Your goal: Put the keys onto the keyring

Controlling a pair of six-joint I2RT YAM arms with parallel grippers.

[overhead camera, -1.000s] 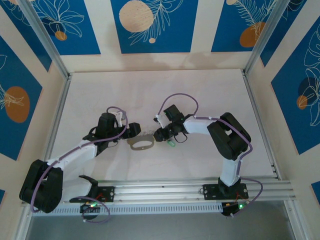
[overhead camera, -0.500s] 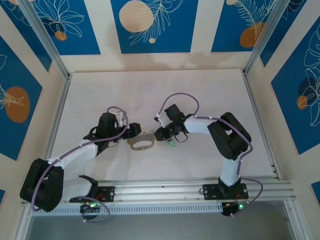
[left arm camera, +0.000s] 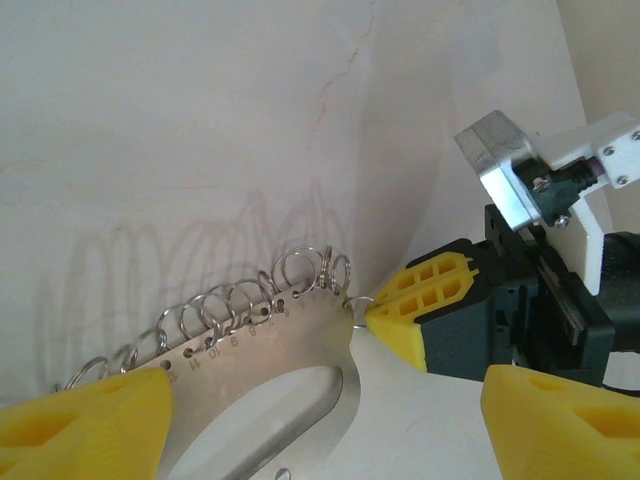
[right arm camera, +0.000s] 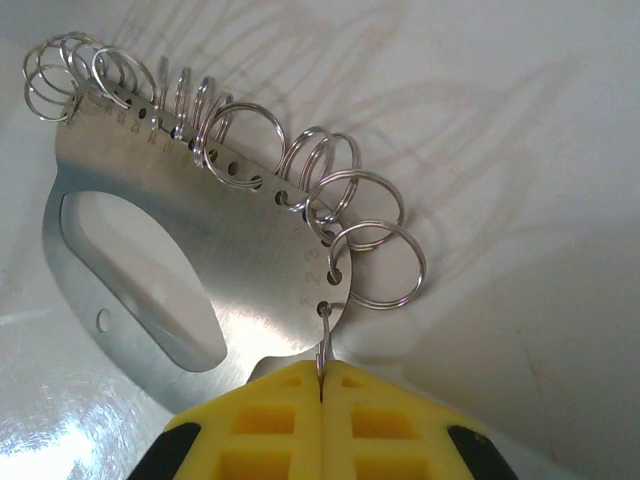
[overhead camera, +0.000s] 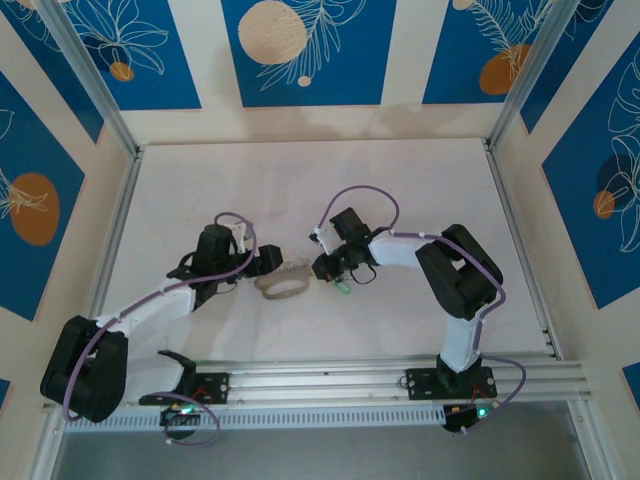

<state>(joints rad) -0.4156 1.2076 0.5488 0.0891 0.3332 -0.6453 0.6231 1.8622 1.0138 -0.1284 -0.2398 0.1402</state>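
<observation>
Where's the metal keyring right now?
In the top view, the keyring sits mid-table between the left gripper and the right gripper, which pinches one end ring.

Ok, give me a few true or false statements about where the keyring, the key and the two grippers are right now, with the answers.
1. The jaws of the right gripper are shut on a small ring at the end of the keyring. True.
2. The jaws of the left gripper are clamped shut. False: they stand wide open, straddling the keyring.
3. The key is already on the keyring. False: its green head shows beside the right gripper, apart from the keyring.
4. A row of split rings lines one edge of the keyring. True.
</observation>
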